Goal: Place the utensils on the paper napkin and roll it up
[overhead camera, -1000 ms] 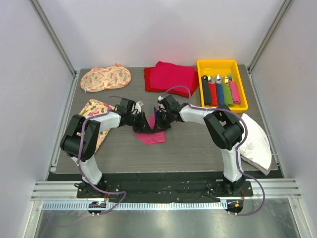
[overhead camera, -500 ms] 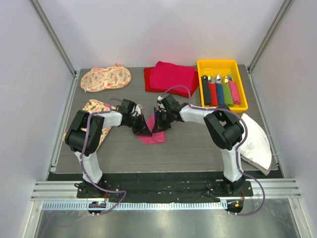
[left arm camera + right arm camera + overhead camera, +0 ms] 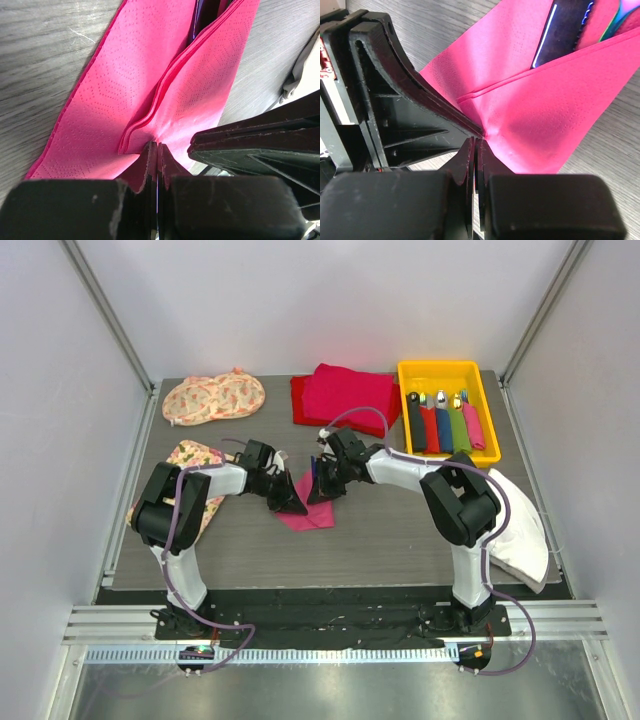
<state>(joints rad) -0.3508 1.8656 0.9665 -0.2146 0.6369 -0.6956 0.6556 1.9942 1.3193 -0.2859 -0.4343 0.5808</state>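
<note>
Top view: the paper napkin (image 3: 312, 514) lies in the middle of the desk (image 3: 420, 540), and the left claw (image 3: 291, 505) and right claw (image 3: 318, 490) meet over it, equally near, with the utensils (image 3: 314, 468) poking toward the far edge. Left wrist: that claw (image 3: 157, 155) is clamped tight on a bunched fold of bright pink, dimpled paper, the dark handles (image 3: 206, 15) running straight away inside the fold. Right wrist: its claw (image 3: 476, 150) is shut on nothing just above the same sheet, on the opposite side, a blue-black handle (image 3: 560, 30) lying lengthwise ahead.
</note>
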